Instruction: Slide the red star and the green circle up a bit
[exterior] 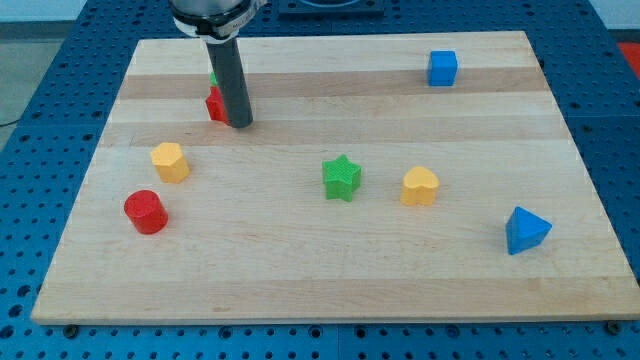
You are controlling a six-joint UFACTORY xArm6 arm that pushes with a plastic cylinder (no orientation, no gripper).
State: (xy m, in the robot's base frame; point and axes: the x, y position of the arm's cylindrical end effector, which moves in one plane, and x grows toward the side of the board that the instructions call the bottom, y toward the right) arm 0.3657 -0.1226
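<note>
My tip [239, 124] rests on the wooden board [330, 280] near the view's top left. A red block [215, 104], mostly hidden behind the rod, sits just left of the tip and touches the rod; its shape cannot be made out. A sliver of a green block [213, 76] shows just above the red one, also mostly hidden by the rod.
A yellow hexagon [170, 161] and a red cylinder [146, 211] lie at the left. A green star [342, 178] and a yellow heart [420, 186] lie mid-board. A blue cube [442, 68] is top right, a blue triangle [526, 230] lower right.
</note>
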